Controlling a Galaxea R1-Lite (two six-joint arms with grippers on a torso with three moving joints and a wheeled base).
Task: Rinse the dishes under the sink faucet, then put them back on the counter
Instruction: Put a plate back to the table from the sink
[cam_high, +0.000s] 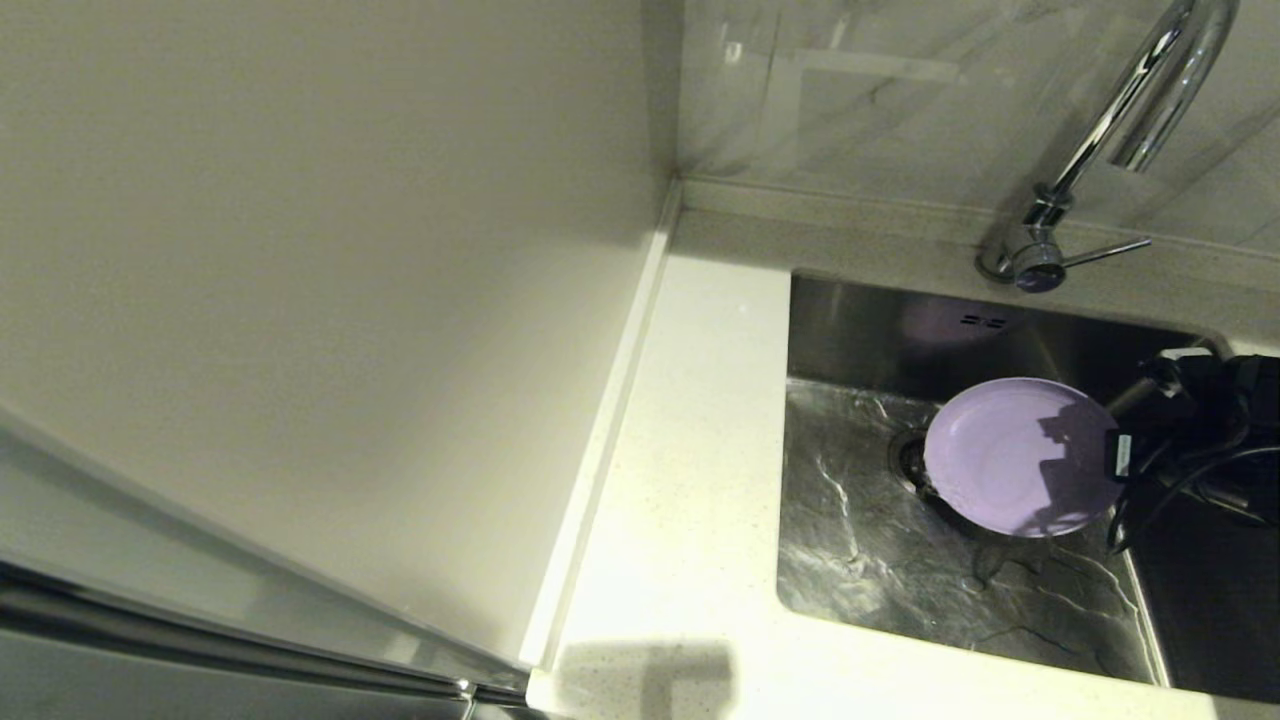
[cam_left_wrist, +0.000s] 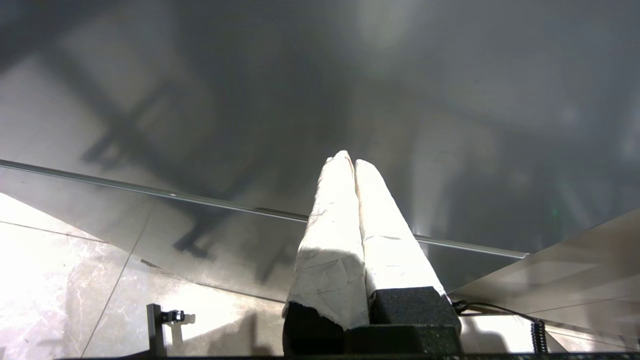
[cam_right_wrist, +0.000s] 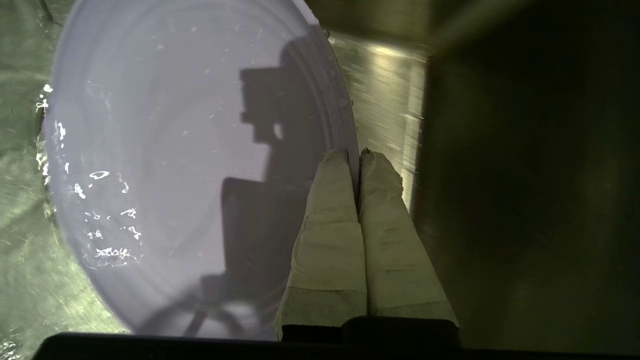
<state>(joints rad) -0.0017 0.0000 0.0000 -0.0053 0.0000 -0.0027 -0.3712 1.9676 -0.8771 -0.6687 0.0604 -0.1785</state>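
The lilac plate (cam_high: 1010, 455) hangs tilted over the sink (cam_high: 880, 560), covering part of the round drain strainer (cam_high: 906, 458). My right gripper (cam_high: 1112, 452) reaches in from the right and is shut on the plate's rim. In the right wrist view the taped fingertips pinch that rim (cam_right_wrist: 356, 155), and water drops glint on the plate (cam_right_wrist: 175, 165). The chrome faucet (cam_high: 1120, 110) curves above the back right, its thin lever (cam_high: 1105, 252) pointing right. No stream shows. The left gripper (cam_left_wrist: 350, 161) is shut and empty, out of the head view. Both bowls are out of view.
The white counter (cam_high: 690, 480) runs along the sink's left side, with a raised lip (cam_high: 610, 420) against the beige wall panel (cam_high: 300, 300). A marble backsplash (cam_high: 880, 100) stands behind the faucet. The sink floor is wet. Two overflow slots (cam_high: 985, 321) sit in its back wall.
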